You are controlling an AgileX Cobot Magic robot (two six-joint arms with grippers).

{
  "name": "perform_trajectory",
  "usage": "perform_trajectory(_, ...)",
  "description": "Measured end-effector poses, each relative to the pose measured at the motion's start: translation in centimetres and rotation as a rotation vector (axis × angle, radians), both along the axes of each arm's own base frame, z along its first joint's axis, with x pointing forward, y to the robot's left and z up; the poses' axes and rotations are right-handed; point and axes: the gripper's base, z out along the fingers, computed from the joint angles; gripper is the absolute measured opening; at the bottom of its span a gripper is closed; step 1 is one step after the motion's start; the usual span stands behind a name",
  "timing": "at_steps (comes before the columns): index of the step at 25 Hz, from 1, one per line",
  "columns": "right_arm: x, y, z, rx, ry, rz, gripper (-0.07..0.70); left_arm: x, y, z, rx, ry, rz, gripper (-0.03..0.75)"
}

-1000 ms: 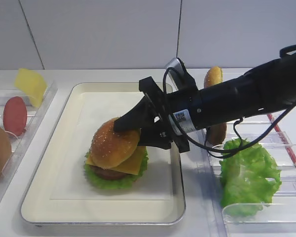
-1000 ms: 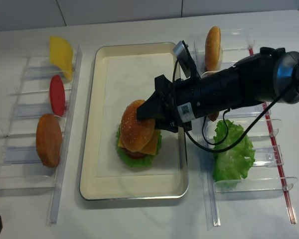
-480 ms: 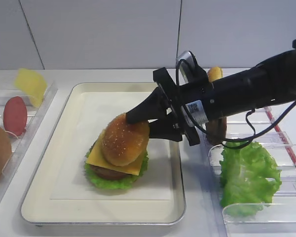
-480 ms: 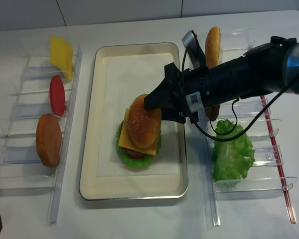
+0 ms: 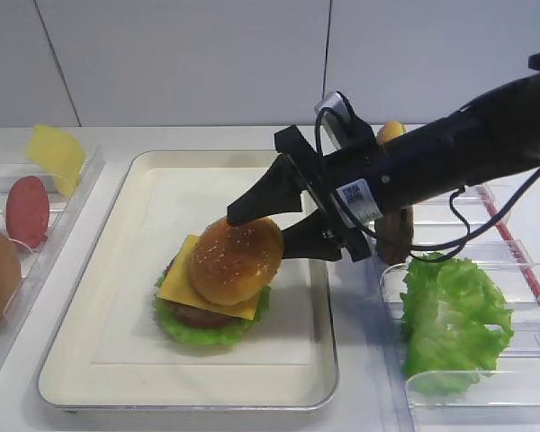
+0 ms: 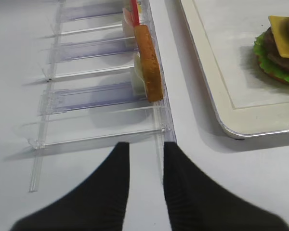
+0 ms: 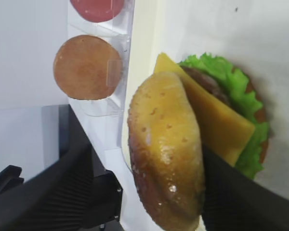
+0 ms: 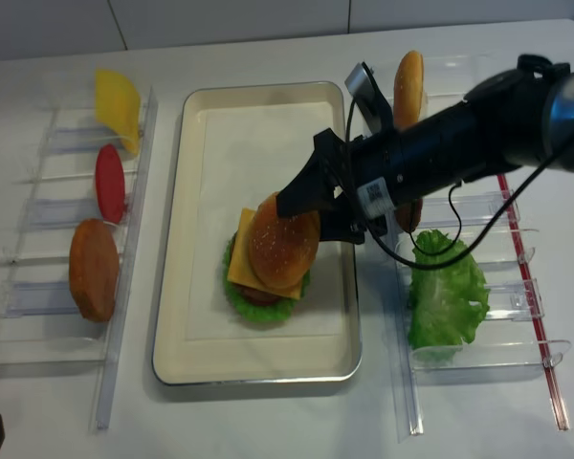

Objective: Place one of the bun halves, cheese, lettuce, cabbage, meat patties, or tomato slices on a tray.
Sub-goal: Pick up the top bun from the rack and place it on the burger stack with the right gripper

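Exterior high view: domed golden-brown sesame bun top lying tilted on the stack, over a yellow-orange square cheese slice, a dark brown patty and ruffled green lettuce, all on the cream-white rectangular metal tray. Right gripper spread around the bun, one finger above it, the other at its right side.

Right wrist view: confirms the release, with a pale gap between the left finger and the bun; far finger just beside it, contact unclear.

Left wrist view: left gripper well above the table near the clear plastic rack, fingers slightly parted, holding nothing.

Exterior high (realsense) view: bun off-centre, leaning toward the right of the stack.

Judged so: placing not yet done, bun on the tray. Left to do: closing on the tilted bun again to straighten it, then withdrawing the right arm without nudging the bun, which could slide off the cheese.
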Motion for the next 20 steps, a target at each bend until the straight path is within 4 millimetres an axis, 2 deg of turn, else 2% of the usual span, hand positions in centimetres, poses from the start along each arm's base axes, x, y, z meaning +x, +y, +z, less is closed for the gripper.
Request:
perform_trajectory(5, 0.5, 0.4, 0.8, -0.058, -0.012, 0.035, 0.464, 0.0, 0.0, 0.0, 0.0, 0.0, 0.0, 0.171)
perform_trajectory(11, 0.2, 2.2, 1.0, -0.115, -0.034, 0.07, 0.465, 0.0, 0.0, 0.0, 0.0, 0.0, 0.0, 0.171)
perform_trajectory(18, 0.2, 2.2, 0.9, -0.129, -0.025, 0.059, 0.463, 0.0, 0.0, 0.0, 0.0, 0.0, 0.0, 0.171)
perform_trajectory(20, 0.1, 2.3, 1.0, -0.113, -0.016, 0.061, 0.439, 0.0, 0.0, 0.0, 0.0, 0.0, 0.0, 0.171)
